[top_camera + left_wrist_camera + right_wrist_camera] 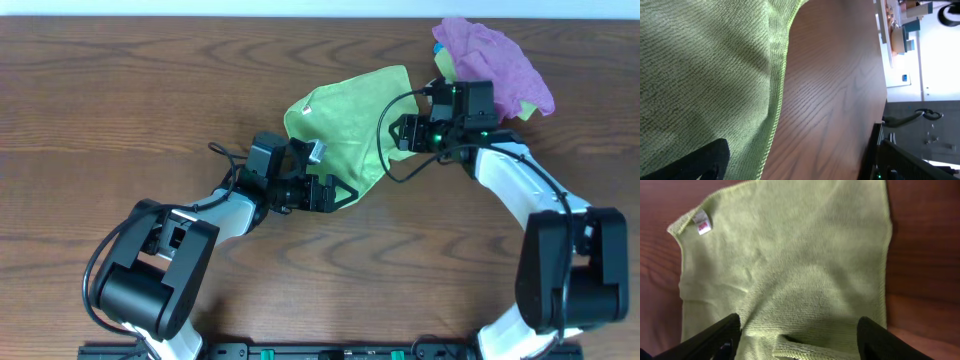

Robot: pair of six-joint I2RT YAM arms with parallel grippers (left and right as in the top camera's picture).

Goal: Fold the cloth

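The lime-green cloth [352, 112] lies slightly rumpled on the wooden table, its white tag [308, 108] at the left corner. My left gripper [335, 192] is at the cloth's near corner. In the left wrist view two black fingers show, one over the cloth [700, 75] by its hemmed edge, set wide. My right gripper [402, 131] is at the cloth's right edge. In the right wrist view it [800, 340] is open wide, low over the cloth [790, 265], with a raised fold between the fingers. The tag [702, 222] is at the far left there.
A purple cloth [498, 62] bundled with a yellow-green one [444, 66] sits at the back right, just behind my right wrist. Bare wooden table [120, 110] surrounds the cloth. The table's edge [879, 75] shows in the left wrist view.
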